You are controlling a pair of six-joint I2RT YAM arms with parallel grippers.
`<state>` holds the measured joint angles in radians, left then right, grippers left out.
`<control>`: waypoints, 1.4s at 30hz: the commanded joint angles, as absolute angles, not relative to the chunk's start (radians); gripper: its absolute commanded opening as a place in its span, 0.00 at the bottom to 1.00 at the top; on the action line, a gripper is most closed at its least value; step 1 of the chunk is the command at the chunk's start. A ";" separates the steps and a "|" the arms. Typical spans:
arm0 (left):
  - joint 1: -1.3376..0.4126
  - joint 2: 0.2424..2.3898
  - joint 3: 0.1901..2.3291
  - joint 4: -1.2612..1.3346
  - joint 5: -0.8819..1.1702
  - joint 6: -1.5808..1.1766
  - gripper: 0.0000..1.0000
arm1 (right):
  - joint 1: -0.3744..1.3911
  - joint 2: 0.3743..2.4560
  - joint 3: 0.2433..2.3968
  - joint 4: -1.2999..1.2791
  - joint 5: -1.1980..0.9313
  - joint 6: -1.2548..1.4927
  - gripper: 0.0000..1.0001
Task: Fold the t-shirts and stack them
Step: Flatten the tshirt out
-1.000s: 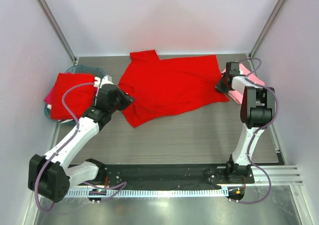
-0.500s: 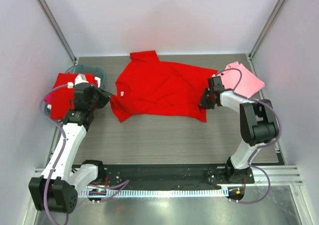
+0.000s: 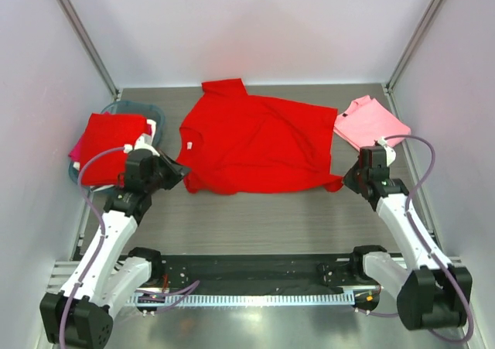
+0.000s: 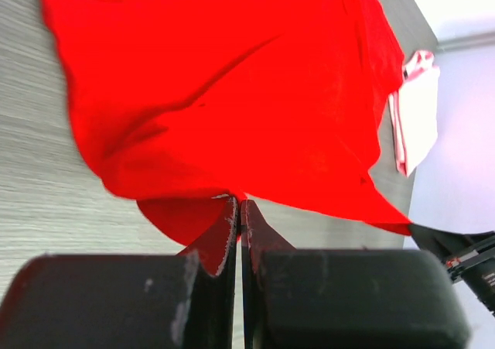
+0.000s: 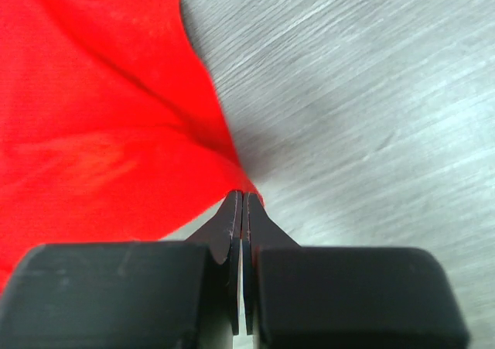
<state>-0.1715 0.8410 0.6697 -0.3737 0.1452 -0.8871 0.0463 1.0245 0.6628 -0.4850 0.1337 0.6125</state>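
At near corners of the red tee point(image 3: 255, 136), my left gripper point(image 4: 237, 203) pinches the shoulder by the collar and my right gripper point(image 5: 241, 199) the bare hem (jaws tight); a tug may slip it.

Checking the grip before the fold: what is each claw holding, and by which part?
Both hold the spread red t-shirt: left claw pinches its near-left corner, right claw its near-right corner.

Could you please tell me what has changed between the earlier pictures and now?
The left gripper and the right gripper pulled the spread red shirt by its near corners toward the arm bases, and the right one moved away from the pink shirt. Both stayed shut on the cloth; nothing was released. The pink shirt and the folded red shirt on the basin did not move.
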 commanded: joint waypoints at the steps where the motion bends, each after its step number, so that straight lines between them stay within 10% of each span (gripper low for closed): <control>1: -0.196 0.809 0.690 -0.374 0.172 -0.893 0.00 | 0.048 0.936 0.637 -0.555 0.149 0.660 0.01; 15: -0.196 0.561 0.807 -0.720 0.074 -0.853 0.00 | 0.170 0.868 0.634 -0.681 0.081 0.718 0.01; 42: -0.195 1.075 1.061 -0.519 -0.054 -0.762 0.00 | 0.304 1.290 0.931 -0.667 0.290 0.580 0.01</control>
<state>-0.1951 1.0378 1.0008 -0.5835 -0.0101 -0.7784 0.3046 1.2331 0.8776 -0.7204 0.2493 0.6224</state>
